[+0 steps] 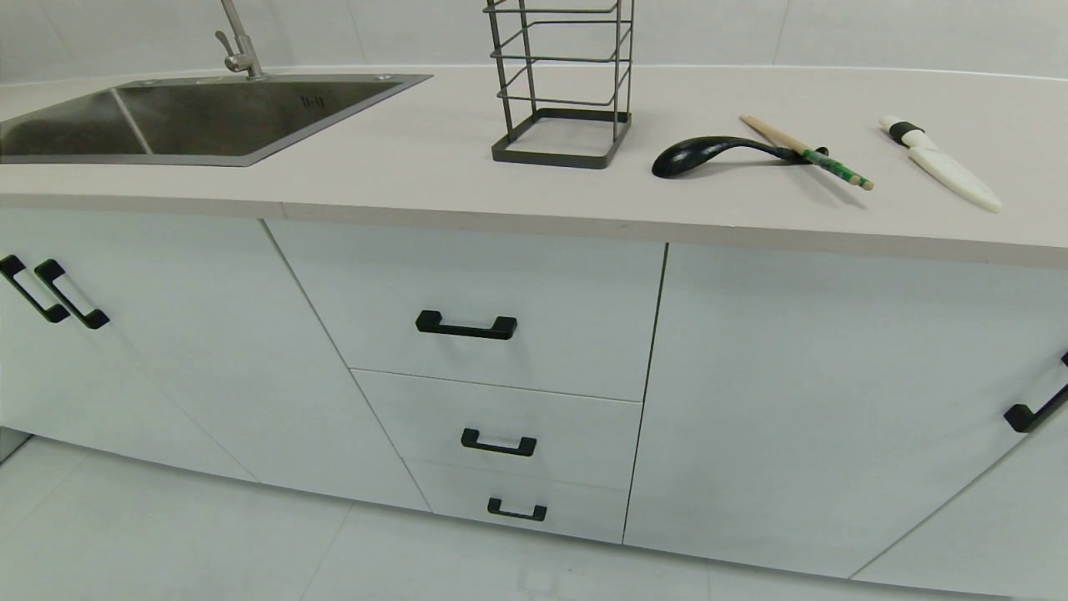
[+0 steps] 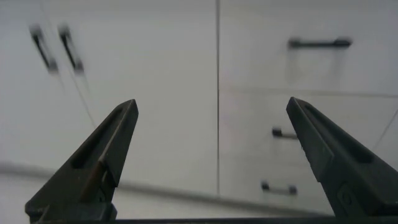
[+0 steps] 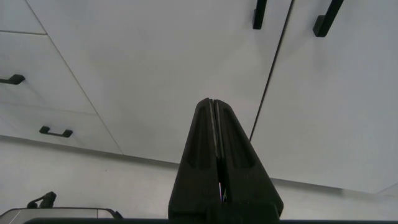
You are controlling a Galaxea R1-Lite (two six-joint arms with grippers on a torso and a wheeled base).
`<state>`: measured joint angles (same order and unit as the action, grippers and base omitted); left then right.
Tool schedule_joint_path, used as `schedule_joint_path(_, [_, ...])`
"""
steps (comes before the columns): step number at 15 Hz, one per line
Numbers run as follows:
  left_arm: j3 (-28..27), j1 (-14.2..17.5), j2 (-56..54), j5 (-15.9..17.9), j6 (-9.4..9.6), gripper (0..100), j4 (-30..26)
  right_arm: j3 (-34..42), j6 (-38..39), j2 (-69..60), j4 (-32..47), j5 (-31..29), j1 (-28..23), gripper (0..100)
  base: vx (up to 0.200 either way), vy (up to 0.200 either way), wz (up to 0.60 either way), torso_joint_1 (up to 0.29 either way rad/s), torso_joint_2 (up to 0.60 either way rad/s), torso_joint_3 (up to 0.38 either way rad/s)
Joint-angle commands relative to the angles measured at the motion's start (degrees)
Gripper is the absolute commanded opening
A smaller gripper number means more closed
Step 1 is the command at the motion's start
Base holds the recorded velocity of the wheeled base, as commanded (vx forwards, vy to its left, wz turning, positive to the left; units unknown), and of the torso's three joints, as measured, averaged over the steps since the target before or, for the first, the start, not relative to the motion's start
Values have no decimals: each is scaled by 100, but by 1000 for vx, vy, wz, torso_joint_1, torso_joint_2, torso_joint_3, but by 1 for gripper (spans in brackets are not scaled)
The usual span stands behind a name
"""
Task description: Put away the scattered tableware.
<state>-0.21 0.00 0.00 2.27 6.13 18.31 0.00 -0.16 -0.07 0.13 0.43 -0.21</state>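
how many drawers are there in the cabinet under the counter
3, stacked in one column below the counter: top drawer, middle drawer and bottom drawer, each with a black handle. More could lie beyond the picture's edges.

A counter ran along the top of the cabinets, with the wall behind it. The sink was set into the counter's left end, and the tap stood at its back edge. The rack stood upright near the counter's middle, to the right of the sink and apart from it. Just right of the rack lay the ladle, its bowl toward the rack and its handle pointing right. The chopsticks lay across the end of that handle, touching it. The knife lay farther right, apart from them. Under the counter, three drawers were stacked below the rack, with a door to the left and a door to the right. The floor lay in front of the cabinets.
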Motion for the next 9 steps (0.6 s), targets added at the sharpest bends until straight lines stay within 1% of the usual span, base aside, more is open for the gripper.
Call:
schedule_joint_path(1, [-50,0,18,608,626,100,-302,0,-19,7,4,1,3,0,0,0,0,0,0,0])
schedule_joint_path(2, [-102,0,18,687,758,100,-442,0,-19,7,4,10,3,0,0,0,0,0,0,0])
schedule_joint_path(3, [-533,-18,220,1004,1364,100,-1269,0,-2,7,-5,1,3,0,0,0,0,0,0,0])
schedule_joint_path(4, [-762,-18,396,1311,1751,100,-1699,0,-11,7,-5,10,3,0,0,0,0,0,0,0])
schedule_joint_path(5, [-920,-26,642,1593,2182,100,-1972,0,-2,7,-5,10,3,0,0,0,0,0,0,0])
schedule_joint_path(6, [-1052,-26,905,1707,2771,100,-2060,0,-2,7,-5,10,3,0,0,0,0,0,0,0])
schedule_joint_path(7, [-1236,-26,1248,1742,3324,100,-2068,0,-2,7,-5,10,3,0,0,0,0,0,0,0])
schedule_joint_path(8, [-1429,-26,1547,1751,3562,100,-2068,0,-2,7,-5,10,3,0,0,0,0,0,0,0])
schedule_joint_path(9, [-1684,-26,1828,1760,3623,100,-2068,0,-2,7,-5,10,3,0,0,0,0,0,0,0])
